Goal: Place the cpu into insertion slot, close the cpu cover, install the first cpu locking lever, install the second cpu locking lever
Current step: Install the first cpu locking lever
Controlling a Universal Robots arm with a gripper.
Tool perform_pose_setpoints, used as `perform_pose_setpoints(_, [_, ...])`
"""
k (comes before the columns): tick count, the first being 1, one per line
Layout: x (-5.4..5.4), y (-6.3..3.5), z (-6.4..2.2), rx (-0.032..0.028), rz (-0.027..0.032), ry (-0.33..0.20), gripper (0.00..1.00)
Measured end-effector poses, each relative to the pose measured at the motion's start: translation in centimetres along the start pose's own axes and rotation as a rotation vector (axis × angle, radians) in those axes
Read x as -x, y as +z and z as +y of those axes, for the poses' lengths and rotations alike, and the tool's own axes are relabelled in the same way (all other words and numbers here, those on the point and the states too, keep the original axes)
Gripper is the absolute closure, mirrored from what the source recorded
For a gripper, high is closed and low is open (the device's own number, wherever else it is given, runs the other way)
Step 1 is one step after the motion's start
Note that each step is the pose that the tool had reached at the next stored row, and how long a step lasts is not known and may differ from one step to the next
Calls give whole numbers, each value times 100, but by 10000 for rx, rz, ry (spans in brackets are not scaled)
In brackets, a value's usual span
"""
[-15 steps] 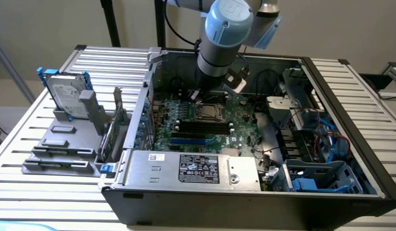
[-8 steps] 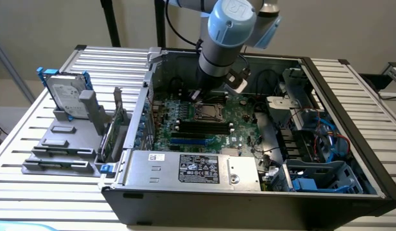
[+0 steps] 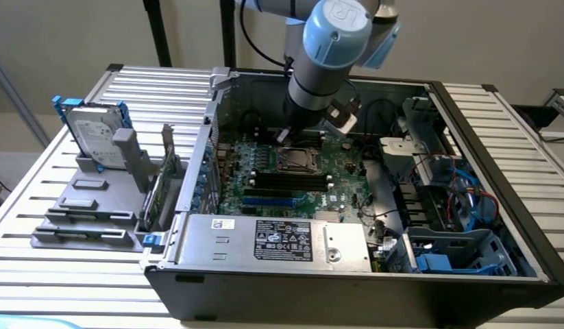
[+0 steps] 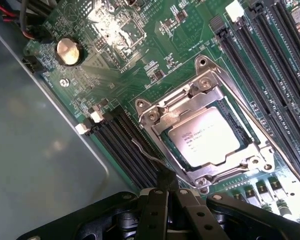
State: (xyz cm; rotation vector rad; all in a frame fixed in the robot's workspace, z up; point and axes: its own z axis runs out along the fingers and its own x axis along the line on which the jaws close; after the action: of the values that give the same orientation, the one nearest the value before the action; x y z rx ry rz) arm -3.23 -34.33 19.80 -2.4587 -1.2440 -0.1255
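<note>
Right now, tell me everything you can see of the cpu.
The cpu is a small flat square chip with a silvery, matte metal top carrying faint dark print. It lies flat, top side up, seated in the insertion slot on the green motherboard. The cpu cover, a silvery frame, lies down over it, overlapping its edges while its centre shows through the cut-out. The shut tool is beside the slot, not touching the chip.
</note>
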Motion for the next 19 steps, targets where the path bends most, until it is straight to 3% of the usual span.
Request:
perform_pose_setpoints(7, [-33, 12, 54, -5, -18, 6, 89])
perform_pose_setpoints(19, [-54, 28, 41, -21, -31, 28, 89])
